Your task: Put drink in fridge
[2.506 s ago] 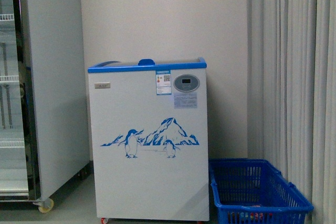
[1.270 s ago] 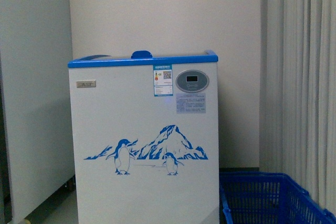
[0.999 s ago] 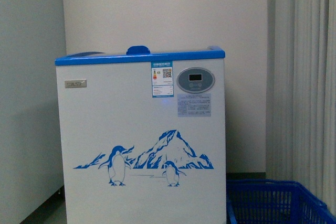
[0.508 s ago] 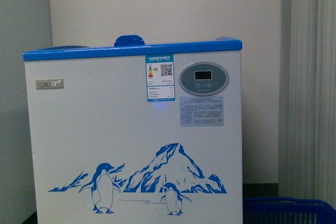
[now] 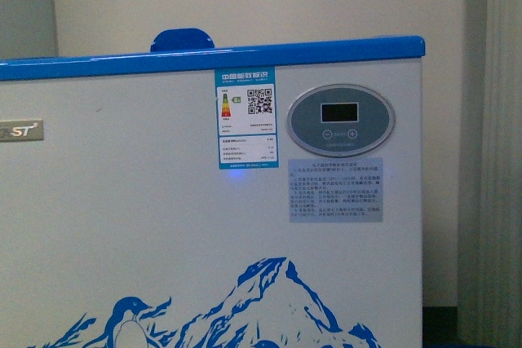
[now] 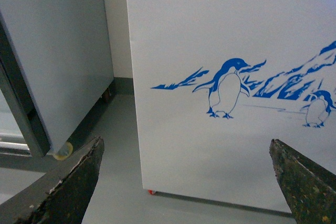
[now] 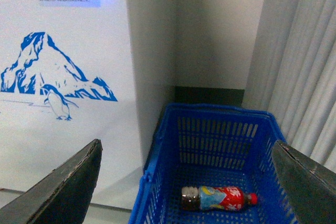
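Drink (image 7: 218,199) is lying in blue basket (image 7: 215,109) beside fridge (image 5: 163,226); left gripper (image 6: 185,148) and right gripper (image 7: 186,148) are holding jaws apart, empty.

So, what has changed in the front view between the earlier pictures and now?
The robot has driven toward the fridge, which now fills the front view; the blue basket has left that view. Nothing was taken hold of: the left claw and right claw are open and empty, and the drink lies in the blue basket.
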{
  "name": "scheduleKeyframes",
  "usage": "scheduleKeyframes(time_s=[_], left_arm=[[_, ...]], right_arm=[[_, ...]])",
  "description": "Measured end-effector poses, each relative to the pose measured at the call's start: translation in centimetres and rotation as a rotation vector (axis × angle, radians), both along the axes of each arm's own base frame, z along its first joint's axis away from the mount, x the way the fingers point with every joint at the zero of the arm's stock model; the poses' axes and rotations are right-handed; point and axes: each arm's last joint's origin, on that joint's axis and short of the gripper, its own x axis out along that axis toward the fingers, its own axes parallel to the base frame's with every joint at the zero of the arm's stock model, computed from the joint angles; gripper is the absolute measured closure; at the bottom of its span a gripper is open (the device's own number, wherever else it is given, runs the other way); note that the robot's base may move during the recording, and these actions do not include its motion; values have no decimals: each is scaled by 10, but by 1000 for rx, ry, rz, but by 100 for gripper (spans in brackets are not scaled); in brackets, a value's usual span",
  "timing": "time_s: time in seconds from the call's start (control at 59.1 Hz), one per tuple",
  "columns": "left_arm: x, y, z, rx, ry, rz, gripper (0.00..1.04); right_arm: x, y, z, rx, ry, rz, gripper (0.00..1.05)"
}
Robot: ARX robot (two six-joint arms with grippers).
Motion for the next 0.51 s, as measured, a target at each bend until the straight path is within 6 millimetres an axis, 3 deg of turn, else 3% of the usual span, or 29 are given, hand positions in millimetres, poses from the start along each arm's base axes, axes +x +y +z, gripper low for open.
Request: scheduleKeyframes(time_s=[0.254, 0.322, 0.423, 0.508], left_arm=[[0, 0, 0, 0, 1, 0, 8], [0, 0, 0, 0, 3, 0, 8], [0, 0, 0, 0, 2, 0, 8], [0, 0, 0, 0, 2, 0, 8]], right_arm=[[0, 0, 0, -1, 9, -10, 8], [2, -2, -2, -50, 176, -96, 8], [17, -10, 1, -164, 373, -125, 8], [48, -27, 7, -323, 434, -140, 8]])
